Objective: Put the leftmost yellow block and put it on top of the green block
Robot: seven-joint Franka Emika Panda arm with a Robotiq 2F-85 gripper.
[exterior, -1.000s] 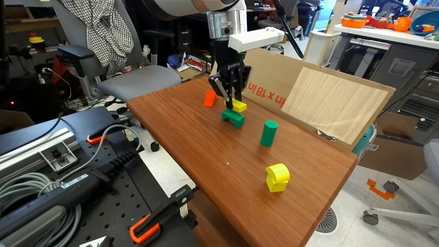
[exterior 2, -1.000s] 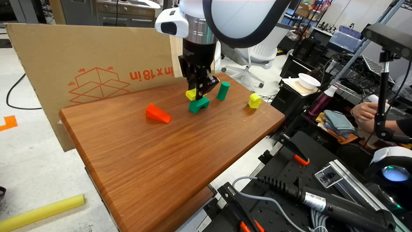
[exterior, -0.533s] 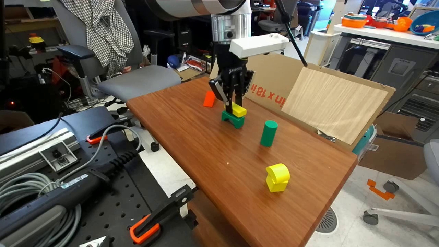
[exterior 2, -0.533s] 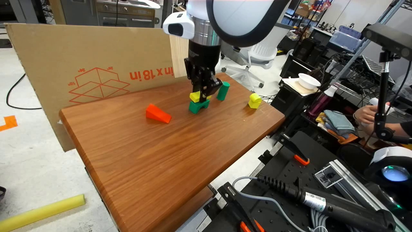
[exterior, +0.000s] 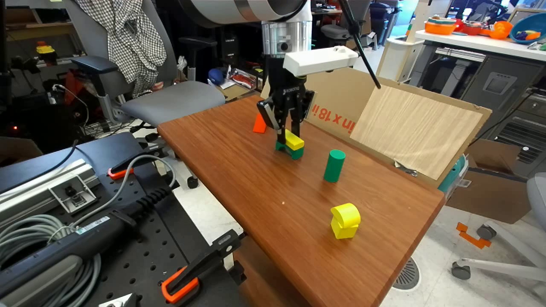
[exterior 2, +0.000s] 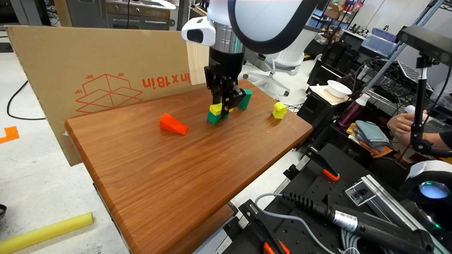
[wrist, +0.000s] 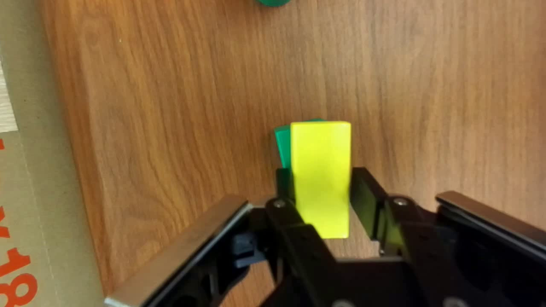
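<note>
The leftmost yellow block (exterior: pixel 294 141) is a small plain yellow bar, also visible in an exterior view (exterior 2: pixel 215 109) and the wrist view (wrist: pixel 322 183). My gripper (wrist: pixel 320 177) is opening around it, with a finger on each long side. The green block (exterior: pixel 297 154) is low with an arched underside, and stands on the table directly under the yellow block. In the wrist view a strip of the green block (wrist: pixel 283 143) shows at the yellow block's upper left, slightly turned relative to it. The rest is covered. I cannot tell whether the two blocks touch.
A green cylinder (exterior: pixel 334 166) stands upright nearby. A chunkier yellow piece with a rounded top (exterior: pixel 344 221) stands farther along the wooden table (exterior: pixel 273 213). An orange-red wedge (exterior 2: pixel 172 125) lies on the opposite side. A cardboard sheet (exterior 2: pixel 106 67) stands along one table edge.
My gripper has carried the yellow block over the green block and lowered it, so it now covers most of the green top. The other blocks have not moved.
</note>
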